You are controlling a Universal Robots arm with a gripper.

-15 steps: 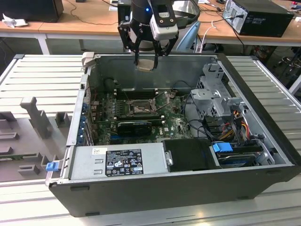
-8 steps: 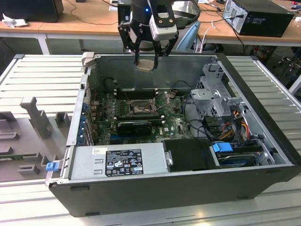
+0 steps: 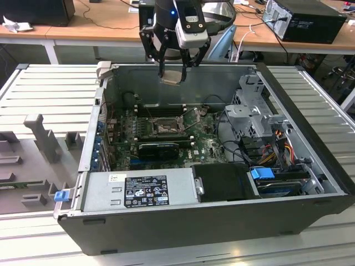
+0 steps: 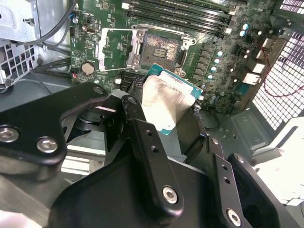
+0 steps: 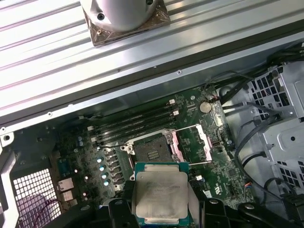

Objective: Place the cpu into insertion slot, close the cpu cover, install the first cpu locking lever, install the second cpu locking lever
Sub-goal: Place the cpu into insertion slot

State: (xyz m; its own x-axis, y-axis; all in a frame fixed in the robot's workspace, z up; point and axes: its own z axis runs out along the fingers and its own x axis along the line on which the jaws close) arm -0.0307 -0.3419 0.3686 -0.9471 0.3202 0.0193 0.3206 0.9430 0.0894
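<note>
Hovering over the computer case [image 3: 183,227], gripper [image 3: 172,73] clamped on the cpu [image 5: 160,197], insertion slot [image 5: 152,149] bare, cpu cover [image 5: 204,144] open

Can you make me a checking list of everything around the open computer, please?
Surface: ribbed metal table carrying the open computer case.
Job's things: cpu held above the board; insertion slot bare; cpu cover flipped open.
Clutter: grey moulded tray at the exterior view's left.
Grippers: gripper shut on the cpu, above the case.
Cables: coloured wires and black cables inside the case.
Surroundings: wooden desks and a black computer behind.
</note>
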